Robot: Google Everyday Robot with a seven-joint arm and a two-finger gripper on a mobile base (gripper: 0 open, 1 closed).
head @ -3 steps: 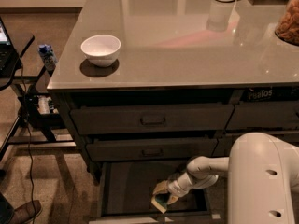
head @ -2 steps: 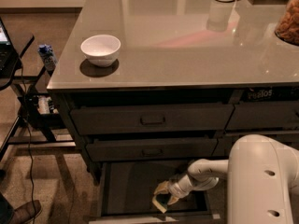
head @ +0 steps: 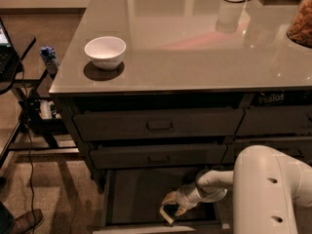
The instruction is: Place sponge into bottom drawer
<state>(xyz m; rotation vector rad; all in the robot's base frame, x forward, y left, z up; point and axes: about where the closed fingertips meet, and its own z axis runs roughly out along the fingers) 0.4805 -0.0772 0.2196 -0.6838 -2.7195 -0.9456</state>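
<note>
Camera view: pincer [head: 171,204] is down inside the open bottom drawer [head: 130,195], toward its front right, at the end of the white arm [head: 217,180] reaching in from the right. Sponge [head: 165,213] is right at the pincer tip, just below-left of it, low over the drawer floor near the pale front edge. The pincer is shut; can't tell whether it has hold of the sponge or only touches it; can't tell either if the sponge rests on the floor. Looks like the release step, task nearly done. To do it well: get the sponge flat on the dark floor, let go without dragging it forward, then lift straight up; the closed middle drawer [head: 158,156] sits close above the pincer, so retreat outward before rising. White bowl [head: 105,51] on the bench [head: 195,62] is far up-left of the pincer, not involved.
</note>
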